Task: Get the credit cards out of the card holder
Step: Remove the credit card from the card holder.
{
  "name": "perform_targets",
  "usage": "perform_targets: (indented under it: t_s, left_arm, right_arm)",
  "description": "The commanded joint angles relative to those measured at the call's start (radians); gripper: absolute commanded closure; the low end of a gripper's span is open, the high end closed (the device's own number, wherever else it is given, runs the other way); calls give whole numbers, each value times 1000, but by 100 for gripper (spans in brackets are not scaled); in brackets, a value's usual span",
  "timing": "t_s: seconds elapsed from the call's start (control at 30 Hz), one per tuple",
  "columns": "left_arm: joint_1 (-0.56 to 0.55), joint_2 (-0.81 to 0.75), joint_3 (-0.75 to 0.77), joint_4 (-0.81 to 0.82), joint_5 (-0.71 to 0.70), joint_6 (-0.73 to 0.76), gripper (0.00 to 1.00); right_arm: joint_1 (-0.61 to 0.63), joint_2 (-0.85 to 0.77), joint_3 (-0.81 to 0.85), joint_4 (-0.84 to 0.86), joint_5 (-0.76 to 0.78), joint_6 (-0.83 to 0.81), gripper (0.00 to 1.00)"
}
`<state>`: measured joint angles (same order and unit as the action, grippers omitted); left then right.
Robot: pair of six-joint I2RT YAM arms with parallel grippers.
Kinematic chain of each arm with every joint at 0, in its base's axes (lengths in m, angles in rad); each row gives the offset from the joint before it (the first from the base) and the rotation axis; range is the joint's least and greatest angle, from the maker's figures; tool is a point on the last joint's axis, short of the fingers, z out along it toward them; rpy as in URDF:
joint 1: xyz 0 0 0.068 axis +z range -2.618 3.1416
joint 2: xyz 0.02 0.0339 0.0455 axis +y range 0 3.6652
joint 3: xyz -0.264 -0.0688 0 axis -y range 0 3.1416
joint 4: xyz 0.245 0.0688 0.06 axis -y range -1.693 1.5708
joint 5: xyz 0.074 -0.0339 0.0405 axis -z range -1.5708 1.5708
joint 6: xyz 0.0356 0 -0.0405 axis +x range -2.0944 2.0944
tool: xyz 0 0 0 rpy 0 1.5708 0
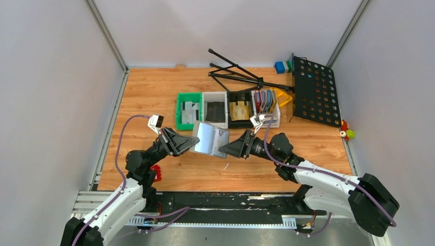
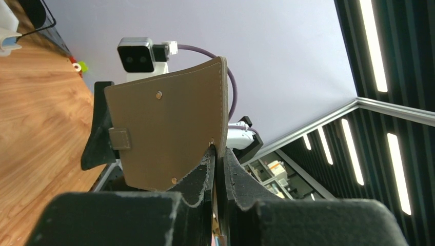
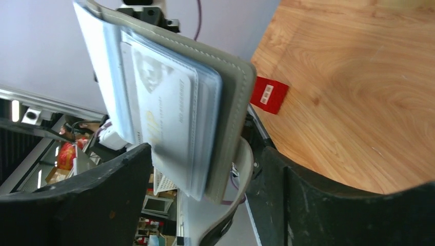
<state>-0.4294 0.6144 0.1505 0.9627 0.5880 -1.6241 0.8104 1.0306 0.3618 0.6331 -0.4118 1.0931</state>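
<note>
Card holder [image 1: 210, 139] hangs in the air between the two arms, just in front of the row of small bins [image 1: 215, 108] and clear of the desk [image 1: 154, 92]. The left claw [image 2: 218, 164] is clamped on the edge of its cover, the fingers pressed together on the stitched border. The right claw [image 3: 205, 154] stands with its jaws apart, one finger on each side of the holder's opposite end, and neither visibly presses on it.

From the right wrist view the holder is partly open. A pale credit card [image 3: 164, 102] sits behind a clear pocket, with more sleeves stacked beside it; how many cards are inside I cannot tell.

The step in hand looks like the first extraction: one arm steadies the holder while the other lines up for a card. No card appears to be out of these pockets yet. The next move calls for the right claw to close on a card's exposed edge alone, not on the cover or the sleeve, then draw it along the pocket while the left claw holds firm.
</note>
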Motion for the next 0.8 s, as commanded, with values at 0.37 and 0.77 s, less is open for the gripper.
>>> perform_targets:
  t_s: [0.37, 0.77]
  left_arm:
    - [1, -27, -25, -54, -22, 129, 92]
    - [1, -103, 14, -271, -54, 257, 89]
  right_arm:
    - [4, 3, -42, 345, -49, 72, 66]
    - [4, -164, 22, -93, 13, -87, 83]
